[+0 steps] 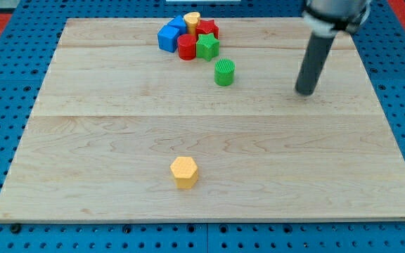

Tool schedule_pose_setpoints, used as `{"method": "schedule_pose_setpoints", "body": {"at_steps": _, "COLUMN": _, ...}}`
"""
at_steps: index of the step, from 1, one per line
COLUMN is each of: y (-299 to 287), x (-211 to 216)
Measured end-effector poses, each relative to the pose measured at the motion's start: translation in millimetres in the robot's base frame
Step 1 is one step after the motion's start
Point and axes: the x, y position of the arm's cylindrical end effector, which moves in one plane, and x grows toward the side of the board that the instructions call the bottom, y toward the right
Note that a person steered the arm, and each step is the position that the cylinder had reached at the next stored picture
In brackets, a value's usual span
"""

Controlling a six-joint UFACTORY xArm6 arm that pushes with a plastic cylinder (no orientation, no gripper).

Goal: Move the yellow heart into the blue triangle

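Surface (118, 133): wooden, eight blocks.
Yellow heart (193, 19): one, orientation unclear, touching blue triangle (178, 22).
Tip (304, 92): well right of them.
Jaws: none visible, state untellable.

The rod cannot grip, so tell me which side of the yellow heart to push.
Push the yellow heart on its right-facing side, coming in along the view's top edge above the red star. The blue triangle sits immediately left of it, so a short leftward push probably suffices. My tip stands far to its right.
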Motion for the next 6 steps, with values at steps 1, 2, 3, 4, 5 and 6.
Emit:
{"method": "schedule_pose_setpoints", "body": {"at_steps": 1, "y": 30, "x": -91}}
{"method": "schedule_pose_setpoints", "body": {"at_steps": 2, "y": 4, "x": -173}}
{"method": "schedule_pose_setpoints", "body": {"at_steps": 3, "y": 4, "x": -173}}
{"method": "schedule_pose_setpoints", "body": {"at_steps": 4, "y": -1, "x": -174}}
{"method": "schedule_pose_setpoints", "body": {"at_steps": 5, "y": -24, "x": -174}}
{"method": "schedule_pose_setpoints", "body": {"at_steps": 6, "y": -96, "x": -173}}
